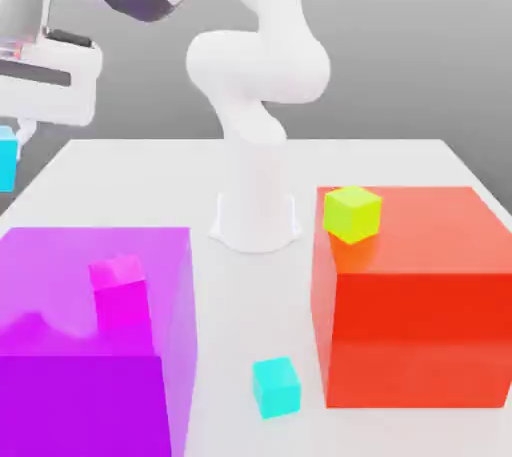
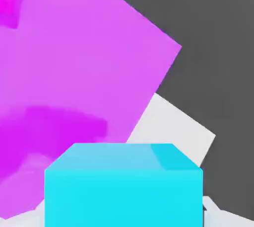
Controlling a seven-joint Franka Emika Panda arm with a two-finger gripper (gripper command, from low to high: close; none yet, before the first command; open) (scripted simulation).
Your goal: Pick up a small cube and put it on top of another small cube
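One small cyan cube (image 1: 7,161) hangs in the air at the exterior view's far left edge, above and beyond the table's left side. My gripper (image 1: 10,145) is shut on it. In the hand view this held cube (image 2: 124,186) sits close to the camera, with the big purple block (image 2: 74,72) beyond it. A second small cyan cube (image 1: 276,386) rests on the white table (image 1: 240,295) near the front, between the two big blocks.
A big purple block (image 1: 95,345) stands front left with a magenta-pink cube (image 1: 119,290) on it. On the right, a big red block (image 1: 415,305) carries a yellow-green cube (image 1: 352,213) at its back left corner. The arm's white base (image 1: 256,210) stands mid-table.
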